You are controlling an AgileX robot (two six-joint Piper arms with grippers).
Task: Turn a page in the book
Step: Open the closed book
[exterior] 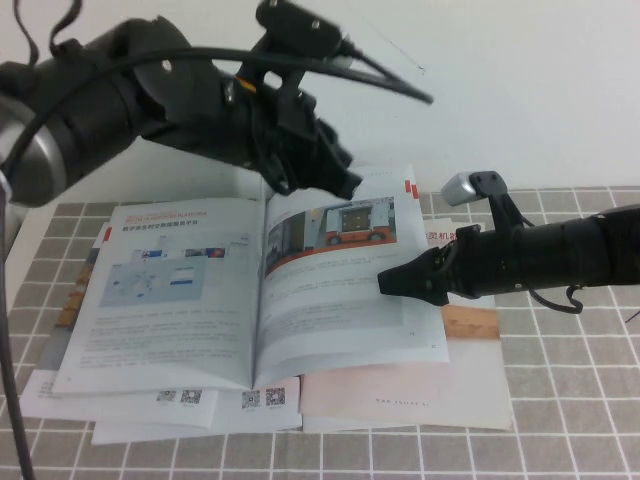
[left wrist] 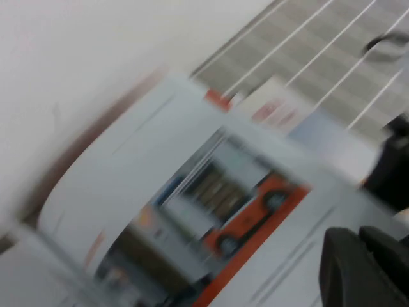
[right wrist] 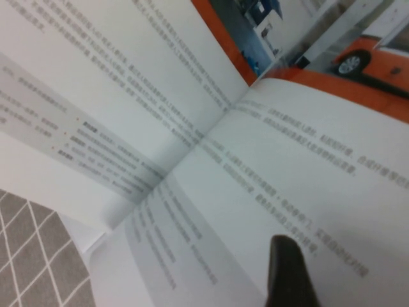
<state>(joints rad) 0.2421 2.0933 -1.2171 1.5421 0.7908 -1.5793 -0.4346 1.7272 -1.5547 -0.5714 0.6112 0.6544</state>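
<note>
The book (exterior: 180,300) lies open on the checked cloth. Its right-hand page (exterior: 330,310) carries a wide orange-banded photo and grey text and bows up slightly from the spine. My left gripper (exterior: 345,180) hovers over the book's far edge near the spine, its two fingers (left wrist: 342,262) together above the page (left wrist: 192,160) and holding nothing. My right gripper (exterior: 385,284) reaches in from the right, low over the middle of that page. Only one of its fingers (right wrist: 287,272) shows above the text in the right wrist view, with nothing held. The spine fold (right wrist: 211,128) runs just ahead of it.
Under the book lie a beige-covered booklet (exterior: 420,395) at the right and white booklets with QR codes (exterior: 200,415) at the front. A grey checked cloth (exterior: 560,400) covers the table, with a white surface (exterior: 520,100) behind it.
</note>
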